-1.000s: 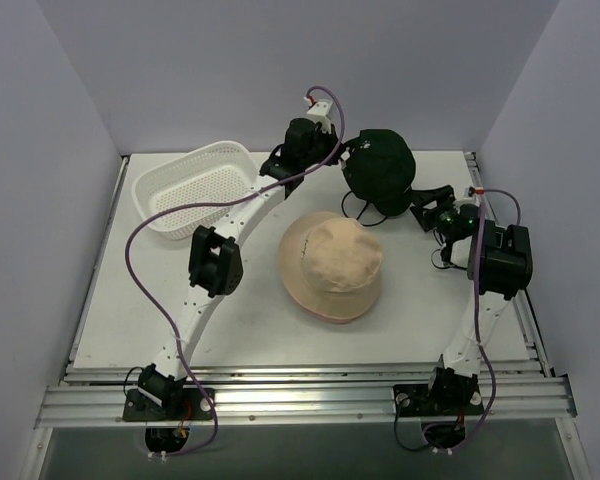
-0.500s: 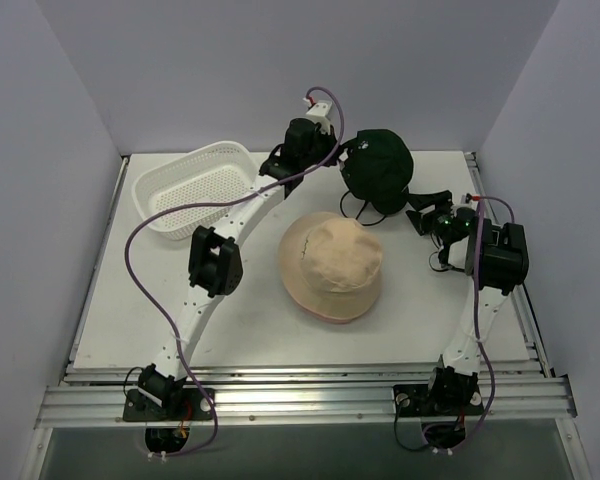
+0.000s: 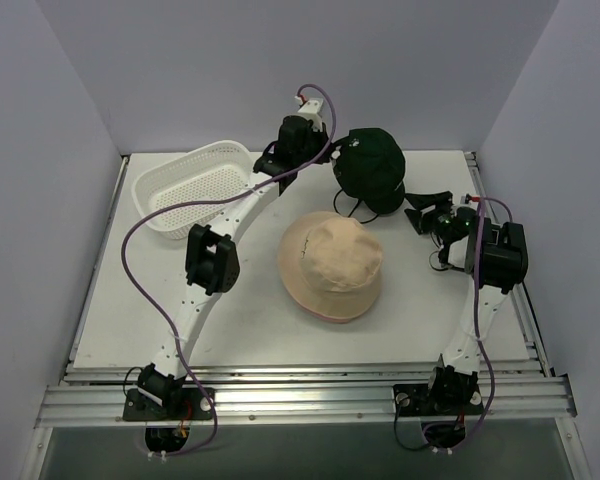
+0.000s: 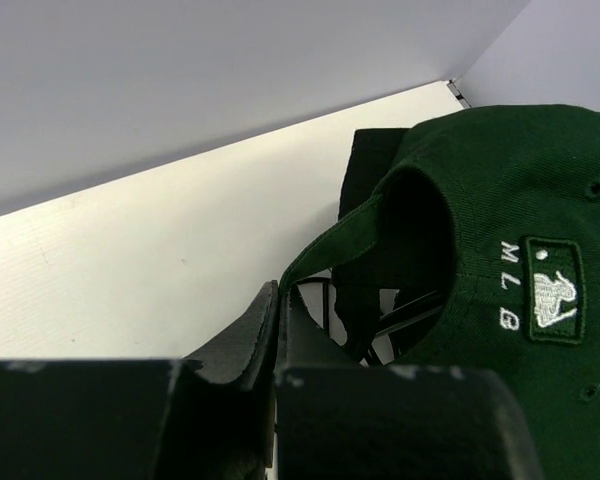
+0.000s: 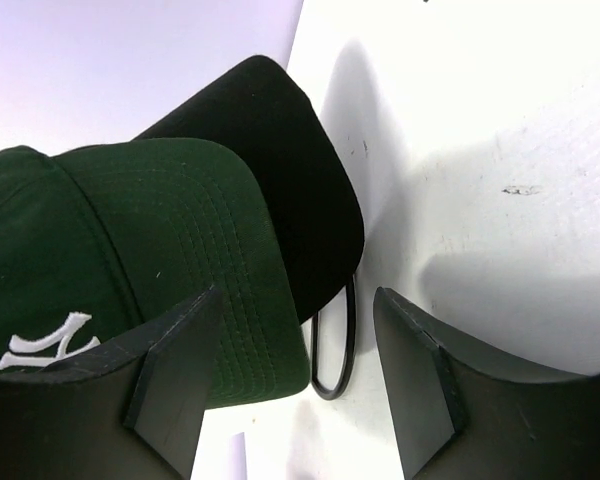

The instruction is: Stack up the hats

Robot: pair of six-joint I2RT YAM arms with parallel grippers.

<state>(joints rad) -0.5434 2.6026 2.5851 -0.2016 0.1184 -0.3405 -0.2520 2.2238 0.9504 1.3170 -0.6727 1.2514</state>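
Soft, even light falls from overhead, leaving the white table [image 3: 250,320] bright without glare and the tan hat [image 3: 332,265] edged by only a faint shadow. From above, the dark green cap [image 3: 370,170] reads almost black, its folds lost. In the left wrist view the left gripper [image 4: 280,300] is a dark, blurred mass, while the cap's white logo is sharp. In the right wrist view the table nearly washes out, with soft grey shadows beside the black cap [image 5: 300,180] and under the right gripper [image 5: 298,295].

It was a robotics lab test cell: a white worktop [image 3: 130,310] boxed in by plain pale walls [image 3: 280,80], aluminium rails [image 3: 310,395] along its near edge, a cabled left arm [image 3: 195,310] and right arm [image 3: 477,310] bolted there
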